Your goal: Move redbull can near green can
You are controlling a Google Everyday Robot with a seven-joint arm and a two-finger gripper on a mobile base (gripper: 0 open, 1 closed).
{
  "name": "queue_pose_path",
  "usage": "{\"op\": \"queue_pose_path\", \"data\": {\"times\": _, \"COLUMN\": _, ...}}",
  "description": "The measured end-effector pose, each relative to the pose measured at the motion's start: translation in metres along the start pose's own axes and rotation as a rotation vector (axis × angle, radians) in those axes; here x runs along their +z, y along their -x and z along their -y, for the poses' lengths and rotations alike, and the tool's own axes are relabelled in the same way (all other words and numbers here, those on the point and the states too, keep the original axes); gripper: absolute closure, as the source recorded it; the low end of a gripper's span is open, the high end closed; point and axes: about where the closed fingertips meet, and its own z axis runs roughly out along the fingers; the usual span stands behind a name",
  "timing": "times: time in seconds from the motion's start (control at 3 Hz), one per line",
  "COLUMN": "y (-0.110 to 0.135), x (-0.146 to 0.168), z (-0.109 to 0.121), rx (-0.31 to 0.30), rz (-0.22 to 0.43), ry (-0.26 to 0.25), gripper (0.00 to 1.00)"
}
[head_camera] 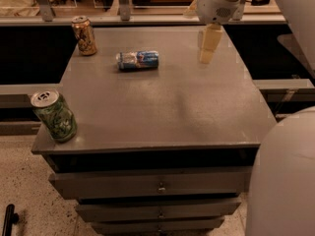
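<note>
The redbull can (138,60), blue and silver, lies on its side on the far-middle part of the grey cabinet top (167,107). The green can (54,116) stands upright at the front left corner, close to the edge. My gripper (207,46) hangs over the far right part of the top, pointing down, to the right of the redbull can and well apart from it. It holds nothing that I can see.
An orange-brown patterned can (84,35) stands upright at the back left corner. Drawers (157,186) run below the top's front edge. A railing and shelf (147,18) lie behind the cabinet. My white arm body (285,176) fills the lower right.
</note>
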Motion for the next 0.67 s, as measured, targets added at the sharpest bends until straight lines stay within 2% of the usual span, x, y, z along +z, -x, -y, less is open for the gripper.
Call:
{"op": "queue_pose_path", "data": {"times": 0.33, "y": 0.007, "x": 0.012, "z": 0.015, "rx": 0.020, "rz": 0.106, "ry": -0.053, "gripper": 0.00}}
{"op": "queue_pose_path", "data": {"times": 0.67, "y": 0.020, "x": 0.035, "z": 0.047, "rx": 0.090, "rz": 0.269, "ry": -0.146, "gripper": 0.00}}
